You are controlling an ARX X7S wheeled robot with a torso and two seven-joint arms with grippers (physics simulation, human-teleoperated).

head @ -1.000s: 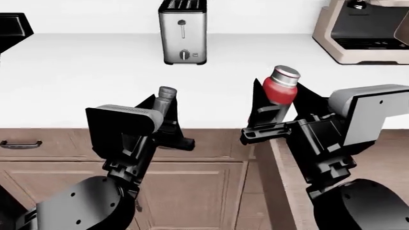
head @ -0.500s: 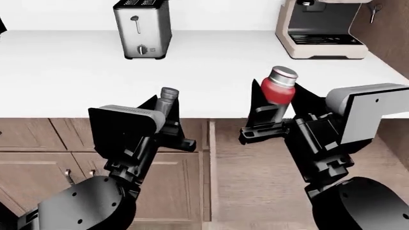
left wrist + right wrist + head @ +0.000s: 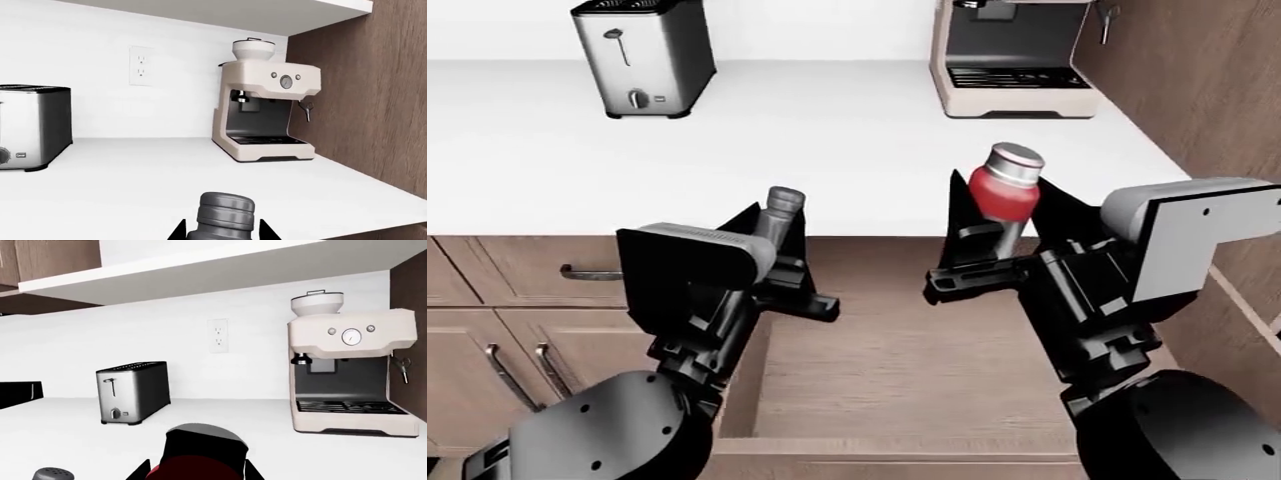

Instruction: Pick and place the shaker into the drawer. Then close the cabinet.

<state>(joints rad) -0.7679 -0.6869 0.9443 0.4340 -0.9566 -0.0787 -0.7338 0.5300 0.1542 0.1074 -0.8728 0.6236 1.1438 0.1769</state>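
In the head view the red shaker (image 3: 1006, 192) with its silvery cap stands upright between the fingers of my right gripper (image 3: 1010, 215), which is shut on it. It hangs above the open drawer (image 3: 888, 375), whose plain wooden inside shows below both arms. My left gripper (image 3: 777, 235) is shut on a dark grey cylinder (image 3: 781, 212) with a narrower neck, over the drawer's left side. The right wrist view shows the shaker (image 3: 195, 466) close up in the right gripper (image 3: 195, 474). The left wrist view shows the grey cylinder (image 3: 224, 216) in the left gripper (image 3: 220, 235).
A white counter (image 3: 827, 140) runs behind the drawer, with a steel toaster (image 3: 641, 45) at the back left and a cream coffee machine (image 3: 1008, 55) at the back right. A dark wood panel (image 3: 1214, 90) walls the right side. Cabinet fronts with handles (image 3: 507, 345) lie to the left.
The head view has shifted right: toaster and coffee machine slid left in the picture, and the open drawer now lies under both grippers. Both grips are unchanged.
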